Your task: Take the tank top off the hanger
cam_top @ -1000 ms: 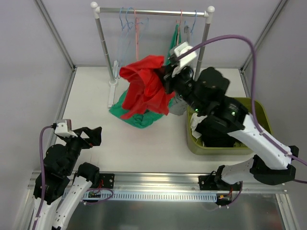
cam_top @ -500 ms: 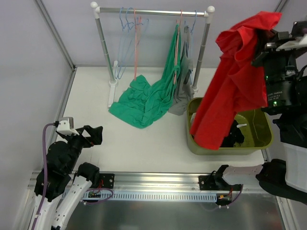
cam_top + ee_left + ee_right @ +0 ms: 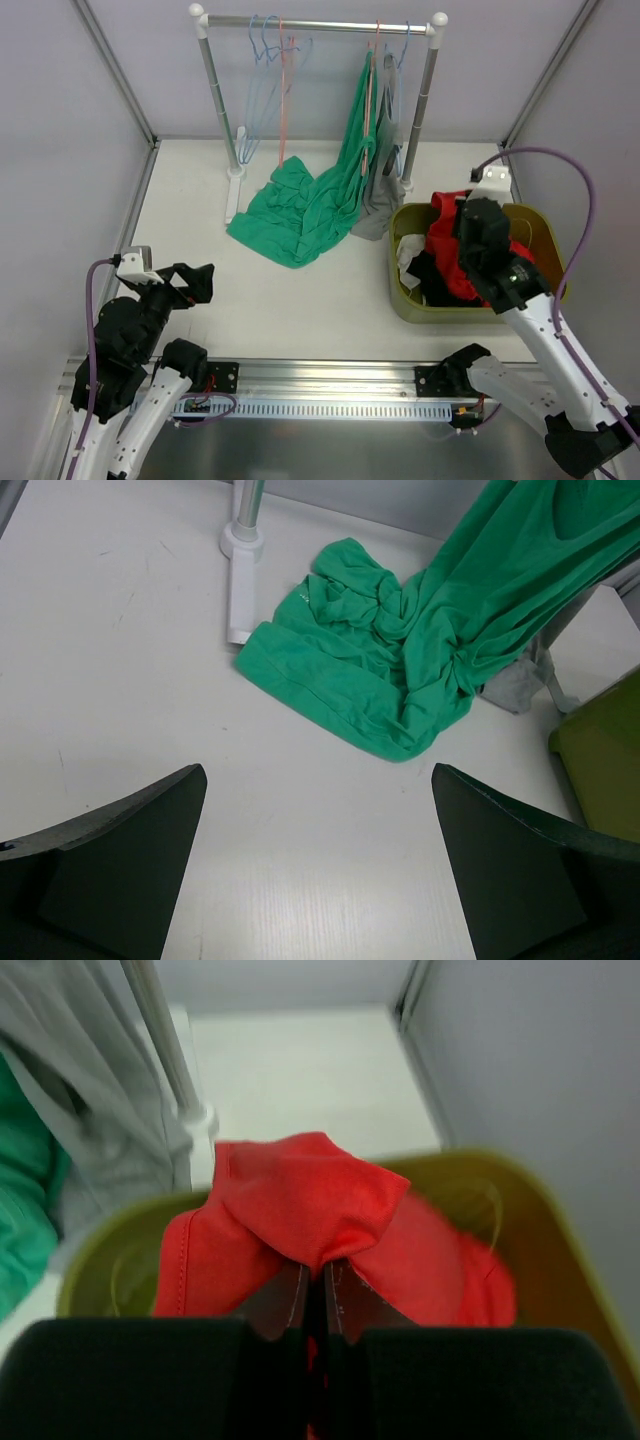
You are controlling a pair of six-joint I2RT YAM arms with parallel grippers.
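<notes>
Red cotton tank top is pinched between the closed fingers of the right gripper, bunched low in the olive-green plastic bin, so it appears to be off its hanger, with only the release left. The left gripper stands wide open, holding nothing, over the white table, where a green garment trails down from the metal rail; pale panels wall the cell.

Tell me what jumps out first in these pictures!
The bright red top stands out most, bunched in the yellow-green bin on the right and pinched in the right pincer. Next comes the big green top, hanging from the rack at the back and spilling onto the table.
</notes>
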